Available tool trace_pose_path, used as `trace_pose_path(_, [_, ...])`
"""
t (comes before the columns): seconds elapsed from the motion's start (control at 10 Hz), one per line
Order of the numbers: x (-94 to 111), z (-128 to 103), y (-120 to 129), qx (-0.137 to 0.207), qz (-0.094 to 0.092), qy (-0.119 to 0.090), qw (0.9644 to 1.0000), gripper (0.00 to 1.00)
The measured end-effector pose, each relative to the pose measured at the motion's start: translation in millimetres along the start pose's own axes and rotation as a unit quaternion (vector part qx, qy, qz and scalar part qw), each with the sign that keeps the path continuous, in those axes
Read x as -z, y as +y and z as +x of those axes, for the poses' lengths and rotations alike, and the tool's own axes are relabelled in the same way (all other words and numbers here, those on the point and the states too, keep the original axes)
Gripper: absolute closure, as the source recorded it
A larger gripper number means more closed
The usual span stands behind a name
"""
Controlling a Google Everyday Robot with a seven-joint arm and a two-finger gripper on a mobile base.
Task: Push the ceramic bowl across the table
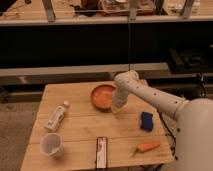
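The ceramic bowl (102, 96) is a round, shallow orange-red dish with a darker rim, sitting on the far middle part of the table (80, 127), whose top is light wooden slats. My white arm reaches in from the lower right. My gripper (118, 106) points down at the bowl's right edge, right against or just beside the rim; whether it touches I cannot tell.
A small bottle (55, 117) lies on its side at the left. A translucent white cup (51, 145) stands at the front left. A mostly white flat bar (101, 152) lies at the front edge. A blue object (146, 121) and a carrot (146, 147) lie on the right.
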Motion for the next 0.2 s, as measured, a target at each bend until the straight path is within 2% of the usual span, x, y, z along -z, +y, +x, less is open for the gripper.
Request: trace_pose_path(0.2, [-0.2, -0.3, -0.1, 0.000, -0.001, -0.003, 1.0000, 0.97])
